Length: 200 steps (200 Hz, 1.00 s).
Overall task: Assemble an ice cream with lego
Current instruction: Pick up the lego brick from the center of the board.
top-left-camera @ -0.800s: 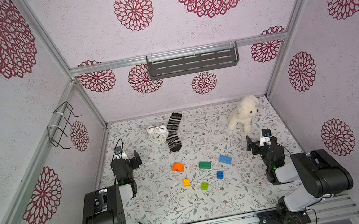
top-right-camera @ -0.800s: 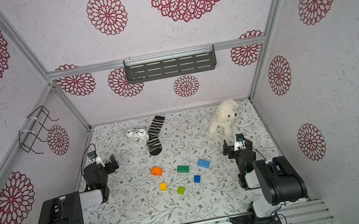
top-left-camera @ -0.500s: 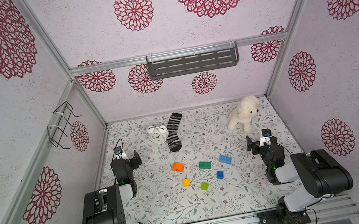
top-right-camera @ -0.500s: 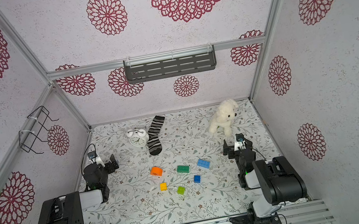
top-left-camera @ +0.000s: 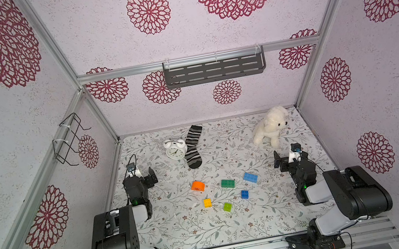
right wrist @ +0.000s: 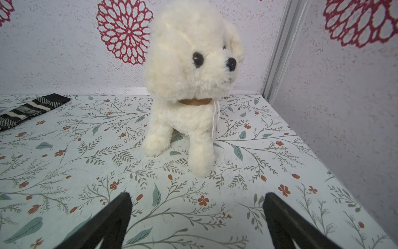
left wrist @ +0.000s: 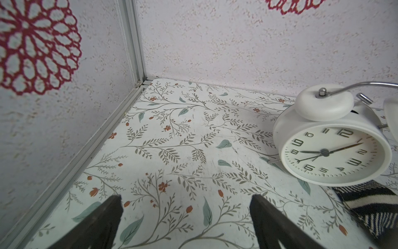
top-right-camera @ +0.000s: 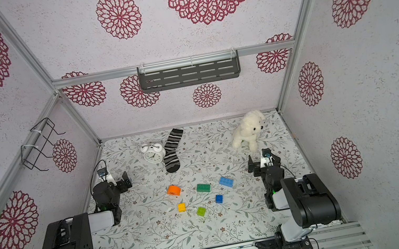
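Note:
The lego lies loose on the floral table (top-left-camera: 184,233), each brick apart from the others: an orange half-round (top-left-camera: 198,186), a dark green long brick (top-left-camera: 227,183), a light blue long brick (top-left-camera: 250,177), a yellow (top-left-camera: 207,202), a blue (top-left-camera: 244,194) and a lime (top-left-camera: 227,207) square brick. No joined ice cream shows in any view. My left gripper (top-left-camera: 145,176) (left wrist: 186,198) rests open and empty near the left wall, well left of the bricks. My right gripper (top-left-camera: 285,159) (right wrist: 197,195) is open and empty near the right wall, right of the light blue brick.
A white alarm clock (top-left-camera: 176,150) (left wrist: 331,148) and a striped sock (top-left-camera: 193,148) lie at the back, ahead of the left gripper. A white plush dog (top-left-camera: 270,126) (right wrist: 189,86) stands just ahead of the right gripper. Walls enclose three sides.

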Available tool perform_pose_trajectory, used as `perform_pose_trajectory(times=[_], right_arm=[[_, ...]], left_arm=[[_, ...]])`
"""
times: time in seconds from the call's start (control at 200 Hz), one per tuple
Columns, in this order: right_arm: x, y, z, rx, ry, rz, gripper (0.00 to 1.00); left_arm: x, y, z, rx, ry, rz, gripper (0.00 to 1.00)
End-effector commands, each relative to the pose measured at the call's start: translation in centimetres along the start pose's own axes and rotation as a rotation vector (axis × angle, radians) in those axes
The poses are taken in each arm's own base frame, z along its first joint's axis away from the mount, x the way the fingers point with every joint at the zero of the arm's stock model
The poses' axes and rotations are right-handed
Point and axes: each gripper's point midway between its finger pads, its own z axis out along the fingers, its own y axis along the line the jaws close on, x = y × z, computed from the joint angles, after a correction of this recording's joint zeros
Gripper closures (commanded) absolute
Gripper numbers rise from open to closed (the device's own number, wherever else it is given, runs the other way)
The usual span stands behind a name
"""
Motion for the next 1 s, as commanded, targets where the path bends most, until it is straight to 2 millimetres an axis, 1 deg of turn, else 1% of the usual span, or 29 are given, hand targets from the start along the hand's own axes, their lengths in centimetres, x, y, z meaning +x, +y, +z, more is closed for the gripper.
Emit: perform_pose_trajectory(times=[0.0, 0.315, 0.43, 0.48, 0.535, 0.62, 0.695, 0.76, 0.79, 0.835, 0.891, 0.926, 0.996], right_arm=[[-1.5, 0.1, 0.3, 0.004, -0.050, -0.010, 0.01], [-1.5, 0.1, 0.4, 0.002, -0.049, -0.010, 0.01], [-1.5, 0.1, 0.3, -0.001, -0.054, -0.006, 0.02], [-2.0, 0.7, 0.1, -0.036, -0.061, -0.019, 0.03], [-3.0, 1.8, -0.1, -0.095, -0.063, -0.052, 0.06], [-4.6, 2.6, -0.3, -0.116, -0.032, -0.082, 0.06], [-6.1, 2.8, -0.6, -0.083, 0.001, -0.110, 0.06], [-7.0, 3.3, -1.1, -0.068, 0.027, -0.117, 0.05], [-7.2, 3.5, -1.4, -0.058, 0.041, -0.113, 0.05], [-7.4, 3.8, -1.8, -0.052, 0.065, -0.105, 0.05], [-7.6, 4.7, -2.3, -0.064, 0.109, -0.098, 0.05], [-7.3, 5.3, -2.7, -0.067, 0.150, -0.101, 0.05], [-7.2, 6.6, -3.6, -0.077, 0.213, -0.103, 0.05]], left_arm=[[-1.0, 0.2, 0.4, -0.008, -0.032, -0.011, 0.03], [-1.1, 0.2, 0.4, -0.007, -0.033, -0.010, 0.03], [-1.1, 0.2, 0.3, -0.006, -0.034, -0.010, 0.03], [-1.1, 0.2, 0.3, -0.006, -0.035, -0.011, 0.03], [-1.5, 1.1, 0.2, -0.059, -0.043, -0.027, 0.03], [-3.3, 1.8, -0.9, -0.112, -0.032, -0.048, 0.03], [-6.0, 3.1, -2.4, -0.214, -0.018, -0.099, 0.03], [-8.6, 3.3, -4.0, -0.244, -0.035, -0.163, 0.03], [-9.3, 3.1, -4.8, -0.247, -0.024, -0.186, 0.03], [-10.9, 2.4, -5.8, -0.237, -0.038, -0.209, 0.03], [-12.1, 1.4, -6.9, -0.224, -0.043, -0.221, 0.03], [-13.1, 0.8, -7.6, -0.212, -0.045, -0.230, 0.03], [-13.9, -0.7, -8.8, -0.188, 0.000, -0.227, 0.03]])
